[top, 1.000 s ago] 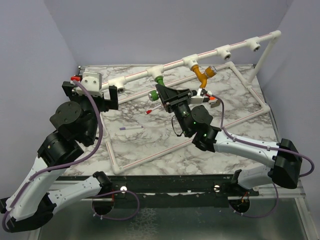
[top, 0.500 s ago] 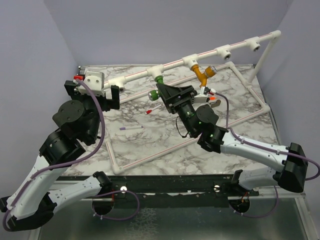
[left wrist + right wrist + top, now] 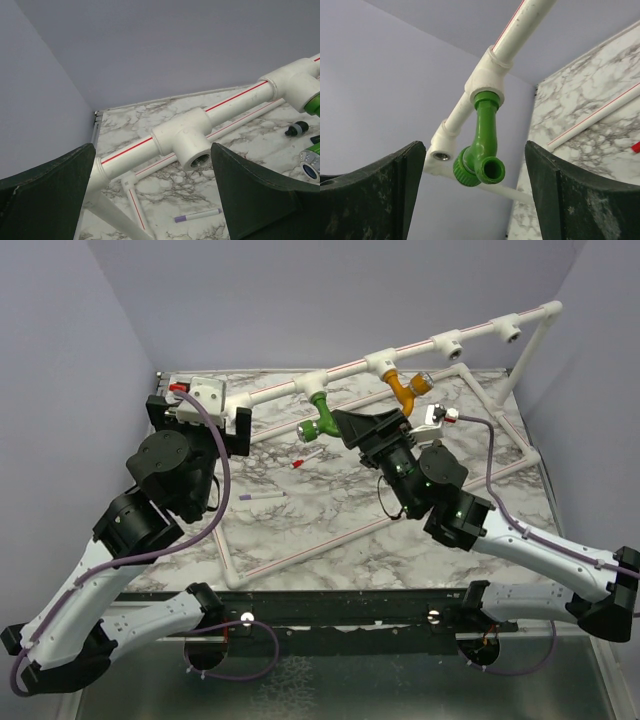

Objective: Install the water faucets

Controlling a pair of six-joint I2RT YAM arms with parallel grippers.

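Note:
The green water faucet [image 3: 483,142] hangs from a T-socket of the white red-striped pipe frame [image 3: 270,393], its spout end facing my right wrist camera. My right gripper [image 3: 474,148] is open, with a finger on each side of the faucet and neither touching it. From above, the green faucet [image 3: 321,419] sits just left of the right gripper [image 3: 366,422]. The mustard-orange faucet [image 3: 406,388] hangs from the socket further right. My left gripper [image 3: 152,150] is open in front of a bare T-socket [image 3: 189,143], holding nothing; from above it [image 3: 200,430] is at the pipe's left end.
A purple pen [image 3: 262,496] and a red pen [image 3: 306,460] lie on the marble table [image 3: 330,510] inside the frame's floor pipes. Two more open sockets [image 3: 446,344] sit along the raised pipe to the right. Grey walls close in behind and at the sides.
My right gripper has opened, let go of the green faucet and drawn back to the right. The faucet stays hanging in its socket. My left gripper has shifted slightly right toward the pipe.

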